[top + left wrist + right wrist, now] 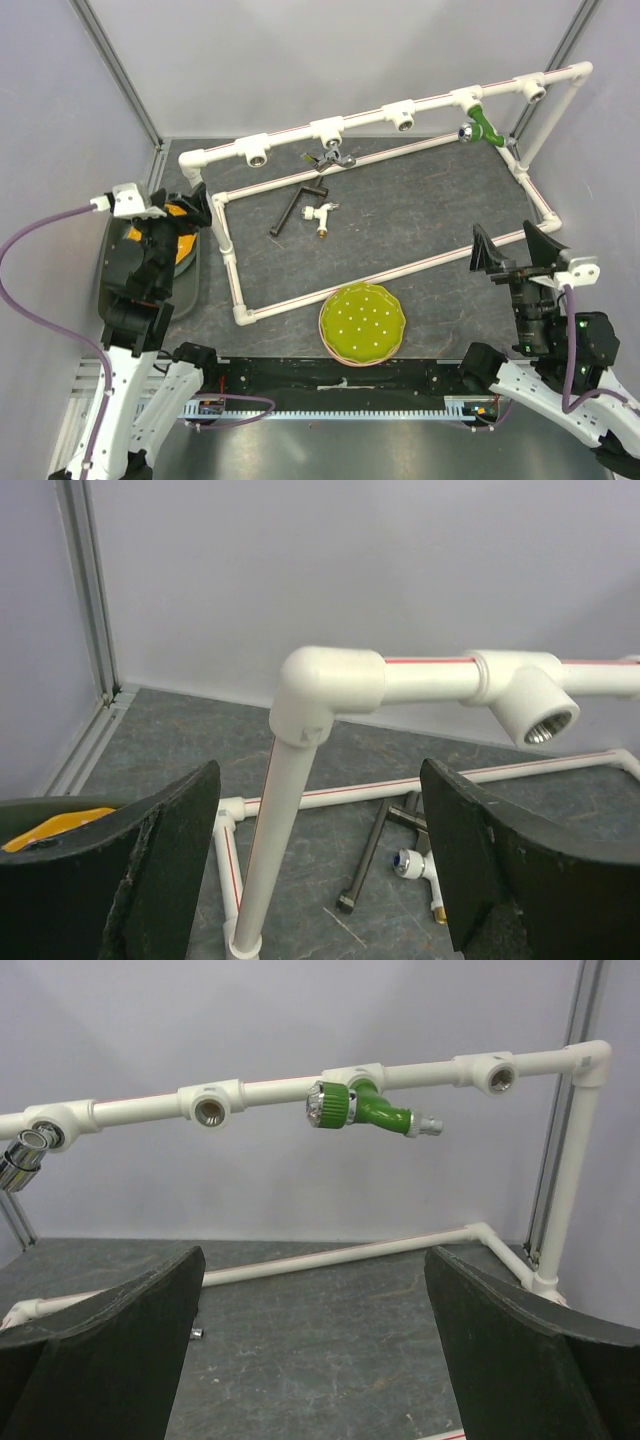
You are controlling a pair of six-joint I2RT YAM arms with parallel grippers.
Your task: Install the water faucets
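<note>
A white faucet with a brass end [323, 214] lies on the dark mat inside the white pipe frame [366, 120]; in the left wrist view it [425, 870] shows beside my right-hand finger. A shiny silver faucet [336, 157] hangs at the second tee of the top rail, at the far left of the right wrist view [20, 1155]. A green faucet [482, 125] sits in a tee further right [360, 1110]. My left gripper [197, 200] is open and empty at the frame's left corner post [275, 820]. My right gripper [512, 243] is open and empty, outside the frame's near right rail.
A black L-shaped bar [292, 205] lies left of the white faucet. A green plate [362, 322] sits at the near edge of the mat. A dark tray [190, 285] with a yellow-orange object [180, 245] lies under the left arm. Grey walls enclose the table.
</note>
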